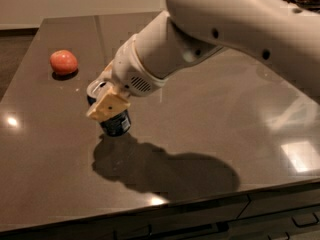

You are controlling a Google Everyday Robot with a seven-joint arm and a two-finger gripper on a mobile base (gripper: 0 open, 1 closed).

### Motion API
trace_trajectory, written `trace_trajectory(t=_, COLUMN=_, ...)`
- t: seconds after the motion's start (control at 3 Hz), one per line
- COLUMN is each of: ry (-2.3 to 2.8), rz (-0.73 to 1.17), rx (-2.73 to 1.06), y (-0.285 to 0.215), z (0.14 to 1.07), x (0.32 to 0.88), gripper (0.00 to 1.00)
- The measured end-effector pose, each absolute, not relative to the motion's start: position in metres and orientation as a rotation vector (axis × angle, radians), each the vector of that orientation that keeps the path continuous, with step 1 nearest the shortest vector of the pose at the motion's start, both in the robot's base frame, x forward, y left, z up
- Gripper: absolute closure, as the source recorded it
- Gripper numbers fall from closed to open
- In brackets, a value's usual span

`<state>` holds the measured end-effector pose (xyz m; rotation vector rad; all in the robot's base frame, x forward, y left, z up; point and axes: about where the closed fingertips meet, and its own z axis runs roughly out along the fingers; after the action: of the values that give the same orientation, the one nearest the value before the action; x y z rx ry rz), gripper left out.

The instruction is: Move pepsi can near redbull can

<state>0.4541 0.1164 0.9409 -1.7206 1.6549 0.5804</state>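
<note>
One tool (pixel 104 103) is clenched on the pepsi can (pixel 116 126) for carrying, right of and nearer than the apple (pixel 63 62) on the counter (pixel 210 129); redbull can unseen.

Shadow (pixel 165 170) under gripper's (pixel 106 103) pepsi can (pixel 116 125) (glints (pixel 11 120))

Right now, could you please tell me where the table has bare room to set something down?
Bare table fills the right half, under the arm, and the front strip along the near edge. The back-left corner behind the red fruit is free too. Left-centre is crowded: the gripper grips the pepsi can there.
</note>
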Motion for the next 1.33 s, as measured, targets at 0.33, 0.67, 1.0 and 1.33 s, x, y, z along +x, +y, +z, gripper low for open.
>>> trace_trajectory(t=0.33, ry=1.717, rz=0.502, rx=-1.642, y=0.090, z=0.952, x=0.496, gripper=1.00)
trace_trajectory(t=0.67, ry=1.785, rz=0.426, rx=-1.551, y=0.059, z=0.955, x=0.542, gripper=1.00)
trace_trajectory(t=1.0, ry=1.847, rz=0.385, rx=-1.462, y=0.031, z=0.952, x=0.581, gripper=1.00)
trace_trajectory(t=1.33, ry=1.901, rz=0.382, rx=-1.382, y=0.008, z=0.944, x=0.609, gripper=1.00)
